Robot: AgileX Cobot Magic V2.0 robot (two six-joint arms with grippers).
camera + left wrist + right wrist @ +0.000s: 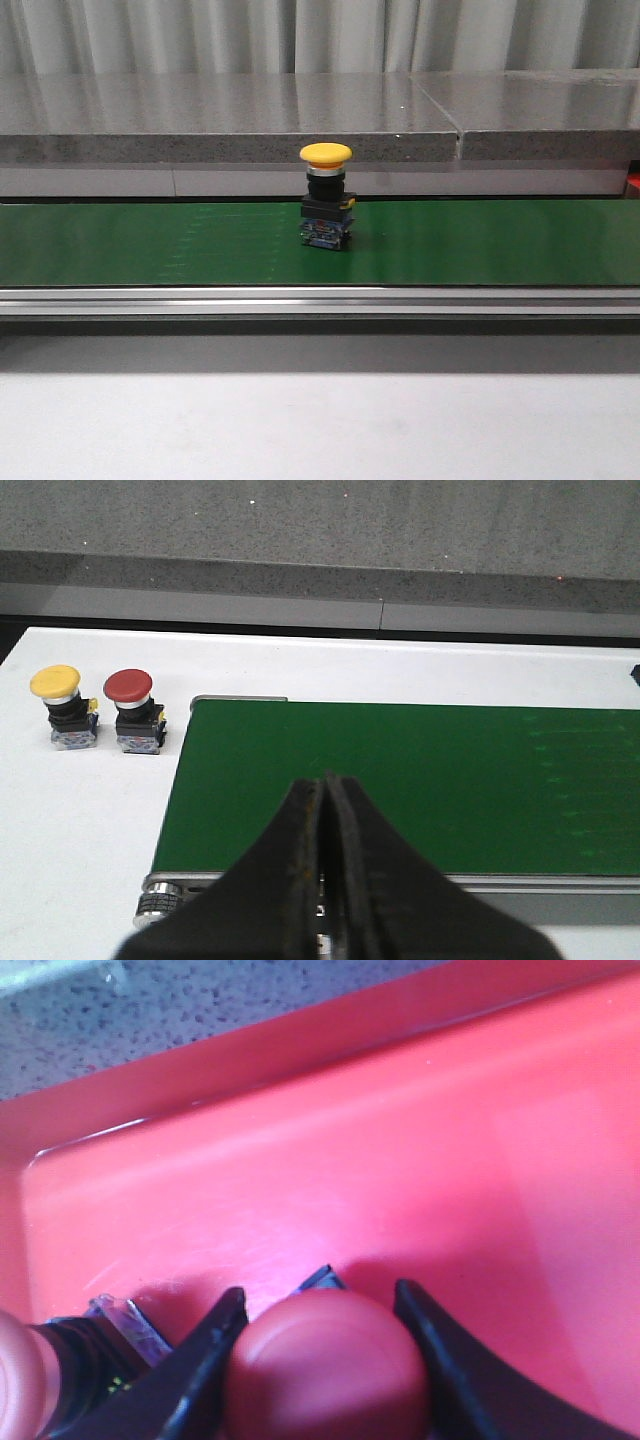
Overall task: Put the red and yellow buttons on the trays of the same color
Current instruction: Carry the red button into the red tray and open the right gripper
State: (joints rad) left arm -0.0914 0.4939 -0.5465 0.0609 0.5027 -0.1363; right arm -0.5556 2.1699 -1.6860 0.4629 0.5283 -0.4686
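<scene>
A: Grey curtains behind; what's on the white desk (320,420)?
B: A green conveyor belt (150,245) carrying an upright yellow button (326,197) mid-belt. Two more stand by its end.
A: The arms?
B: Left end effector (327,860) pressed closed, empty. Right end effector (325,1355) clamps a red button (325,1370) over the red tray (400,1160).

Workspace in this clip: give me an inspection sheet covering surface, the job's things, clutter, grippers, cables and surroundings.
Surface: green conveyor belt with a white table at its end.
Job's things: yellow button upright on the belt; another yellow button and a red button side by side on the white table; red tray holding a red button.
Clutter: nothing seen.
Grippers: left gripper jaws shut, empty, over the belt; right gripper jaws either side of the red button cap in the tray.
Cables: nothing seen.
Surroundings: grey stone ledge, curtain behind.
</scene>
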